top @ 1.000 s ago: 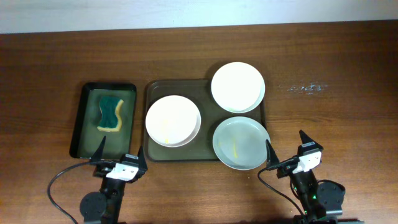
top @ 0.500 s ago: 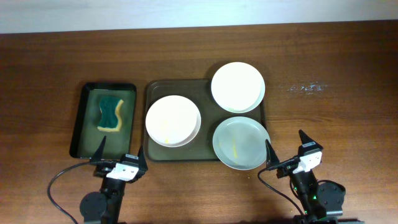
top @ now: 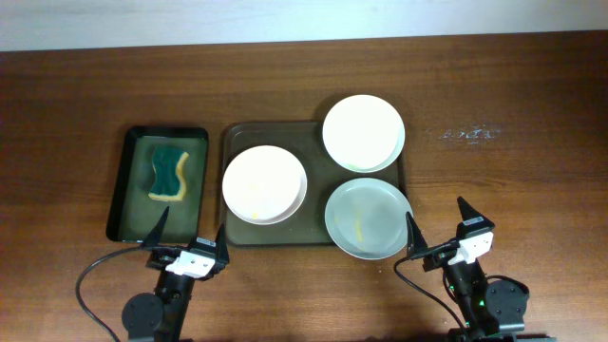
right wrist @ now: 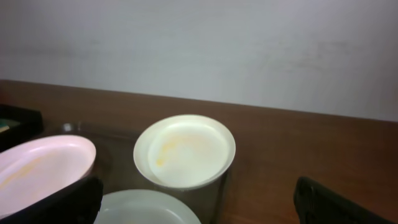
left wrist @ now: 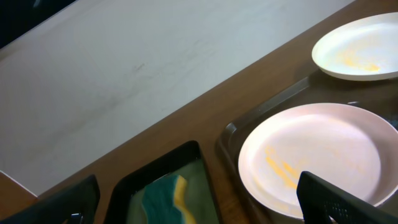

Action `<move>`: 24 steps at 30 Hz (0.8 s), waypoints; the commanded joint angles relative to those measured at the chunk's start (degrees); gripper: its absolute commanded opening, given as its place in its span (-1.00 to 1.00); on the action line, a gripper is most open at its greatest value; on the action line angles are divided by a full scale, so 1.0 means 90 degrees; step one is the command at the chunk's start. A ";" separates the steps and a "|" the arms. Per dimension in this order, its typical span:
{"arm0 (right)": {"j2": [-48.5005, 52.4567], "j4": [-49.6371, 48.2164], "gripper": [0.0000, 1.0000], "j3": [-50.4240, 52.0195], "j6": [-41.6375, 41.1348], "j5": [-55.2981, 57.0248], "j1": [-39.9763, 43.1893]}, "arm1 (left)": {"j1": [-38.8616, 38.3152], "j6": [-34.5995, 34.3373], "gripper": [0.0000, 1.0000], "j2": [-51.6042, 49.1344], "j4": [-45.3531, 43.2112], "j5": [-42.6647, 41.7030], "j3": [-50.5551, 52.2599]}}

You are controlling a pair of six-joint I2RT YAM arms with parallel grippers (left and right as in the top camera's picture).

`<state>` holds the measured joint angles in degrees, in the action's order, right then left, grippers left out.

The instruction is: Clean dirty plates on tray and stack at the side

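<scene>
Three white plates lie on the olive-brown tray (top: 285,133): one at its left (top: 264,184), one over its far right corner (top: 363,132), and one over its near right corner (top: 369,218) with a yellow smear. My left gripper (top: 190,233) is open just in front of the tray's near left corner, nothing between its fingers. In the left wrist view the left plate (left wrist: 317,155) shows yellow smears. My right gripper (top: 437,220) stands open beside the near right plate and holds nothing. The right wrist view shows the far plate (right wrist: 185,149) with a faint yellow streak.
A smaller black tray (top: 128,190) left of the big tray holds a green and yellow sponge (top: 169,173), which also shows in the left wrist view (left wrist: 165,199). Bare wooden table (top: 503,171) stretches to the right of the tray. A white wall (right wrist: 249,43) runs behind.
The left gripper has edged very slightly to the right. The plates, sponge and right gripper have not moved.
</scene>
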<state>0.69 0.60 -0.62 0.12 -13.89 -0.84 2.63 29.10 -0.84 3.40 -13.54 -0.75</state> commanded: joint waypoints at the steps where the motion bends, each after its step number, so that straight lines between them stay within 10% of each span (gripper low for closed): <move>1: -0.0056 -0.0046 0.97 -0.0182 -0.0063 -0.0100 -0.0041 | -0.0027 -0.0039 0.99 0.0044 0.0019 -0.0221 -0.0095; 24: 0.0675 0.0549 0.97 -0.2135 -0.0063 -0.0107 -0.0041 | -0.0027 -0.0034 0.99 -0.2824 0.0469 -0.1093 -0.2924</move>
<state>3.88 3.90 -14.52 0.03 -14.52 -0.84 2.63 29.08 -19.33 5.06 -20.69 -18.24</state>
